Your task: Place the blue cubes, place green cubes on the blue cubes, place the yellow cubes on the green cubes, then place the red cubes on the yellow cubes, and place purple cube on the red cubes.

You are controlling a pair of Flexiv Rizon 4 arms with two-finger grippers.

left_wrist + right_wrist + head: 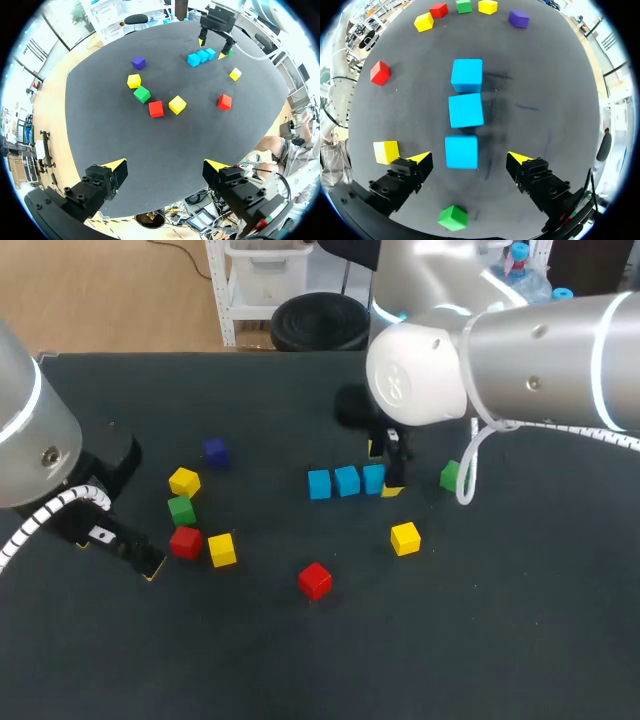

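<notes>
Blue cubes [346, 481] in a row mid-table, both my grippers wide open.
My left gripper [165, 166] hangs by a red cube [185, 542]; my right gripper [468, 157] has the row's right-end cube [461, 145] between its fingers, untouched.

Left arm [30, 430] enters at table's [480, 640] left edge; left gripper [118, 545] raised, angled inward, fingers wide apart. Right arm [540, 360] crosses from table's right edge; right gripper [392, 468] points down near table's far middle, fingers spread.
</notes>
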